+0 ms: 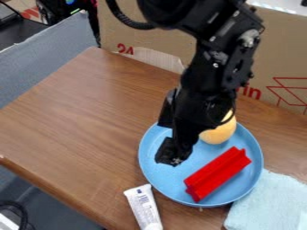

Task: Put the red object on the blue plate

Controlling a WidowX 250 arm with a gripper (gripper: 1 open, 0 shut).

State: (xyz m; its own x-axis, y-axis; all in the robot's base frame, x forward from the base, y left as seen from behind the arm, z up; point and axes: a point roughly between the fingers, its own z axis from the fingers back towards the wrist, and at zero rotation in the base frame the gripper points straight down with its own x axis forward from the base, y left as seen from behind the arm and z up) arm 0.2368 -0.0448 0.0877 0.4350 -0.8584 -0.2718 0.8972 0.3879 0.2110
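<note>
Bright red object (pixel 217 172) on light-blue plate (pixel 159 164); yellow-orange fruit (pixel 218 131); pale teal cloth (pixel 271 208); brown wooden desk (pixel 84 99); black gripper (pixel 174 154).

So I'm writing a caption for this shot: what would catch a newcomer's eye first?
The black robot arm fills the centre, its open gripper hanging over the left part of the blue plate. Next comes the bright red object, lying on the plate's right half and free of the gripper. A yellow-orange fruit sits at the plate's far rim, partly behind the arm.

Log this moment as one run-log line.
pincer: open, empty, above plate | red object: lying on blue plate | task: placed
</note>
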